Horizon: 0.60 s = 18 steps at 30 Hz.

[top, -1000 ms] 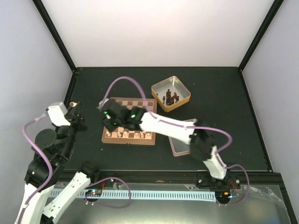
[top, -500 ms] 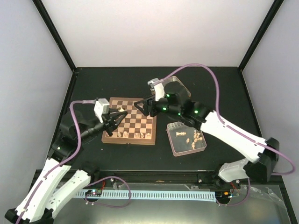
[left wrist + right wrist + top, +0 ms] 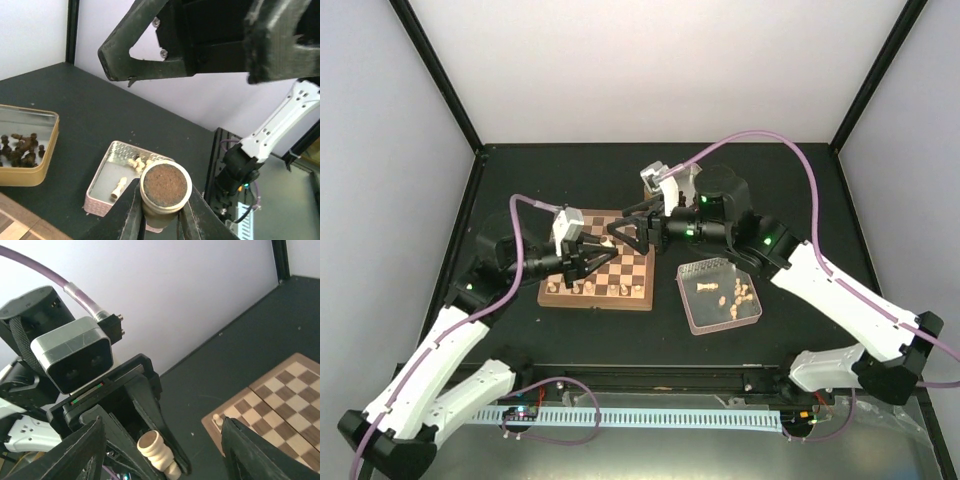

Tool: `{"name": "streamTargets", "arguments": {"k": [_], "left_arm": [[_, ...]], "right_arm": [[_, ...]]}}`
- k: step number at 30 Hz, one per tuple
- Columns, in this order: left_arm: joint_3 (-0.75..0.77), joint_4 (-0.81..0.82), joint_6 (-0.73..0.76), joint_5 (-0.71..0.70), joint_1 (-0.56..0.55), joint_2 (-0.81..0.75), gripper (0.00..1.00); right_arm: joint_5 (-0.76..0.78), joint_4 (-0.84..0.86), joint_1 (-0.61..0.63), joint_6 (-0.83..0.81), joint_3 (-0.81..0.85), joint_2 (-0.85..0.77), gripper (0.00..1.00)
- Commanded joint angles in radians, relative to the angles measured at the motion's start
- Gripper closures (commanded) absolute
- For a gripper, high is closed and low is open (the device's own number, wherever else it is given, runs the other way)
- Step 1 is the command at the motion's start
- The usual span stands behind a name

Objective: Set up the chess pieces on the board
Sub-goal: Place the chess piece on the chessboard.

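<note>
Over the board (image 3: 635, 275), my left jaws are clamped on one pale chess piece (image 3: 165, 191), whose brown felt base faces the wrist camera. My right jaws stand apart just beside them, above the board's far right part, with nothing between them. A few more pale pieces (image 3: 590, 288) stand along the board's near row. To the right of the board on the tabletop (image 3: 520, 180), a shallow tin (image 3: 715, 318) holds loose pale pieces, and a gold tin (image 3: 25, 177) holds dark pieces (image 3: 20, 147).
</note>
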Motion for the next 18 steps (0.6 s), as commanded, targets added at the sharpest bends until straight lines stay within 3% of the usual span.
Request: {"name": "streamTargets", "arguments": {"k": [1,6,9,18], "left_arm": [[0.06,-0.093,0.147,-0.065,-0.045,0.044,0.98],[0.072,-0.085,0.293,-0.404,-0.255,0.132,0.98],[0.115,-0.092,0.328,-0.545,-0.324,0.203,0.98],[0.085,0.02,0.348,-0.6,-0.359,0.203,0.98]], "right_arm": [[0.054,-0.194,-0.001,-0.03,0.084,0.034,0.37],[0.146,-0.31,-0.001,-0.012,0.116,0.055,0.42],[0.189,-0.362,-0.001,-0.002,0.116,0.055,0.45],[0.248,-0.424,-0.001,0.028,0.047,-0.019,0.53]]}}
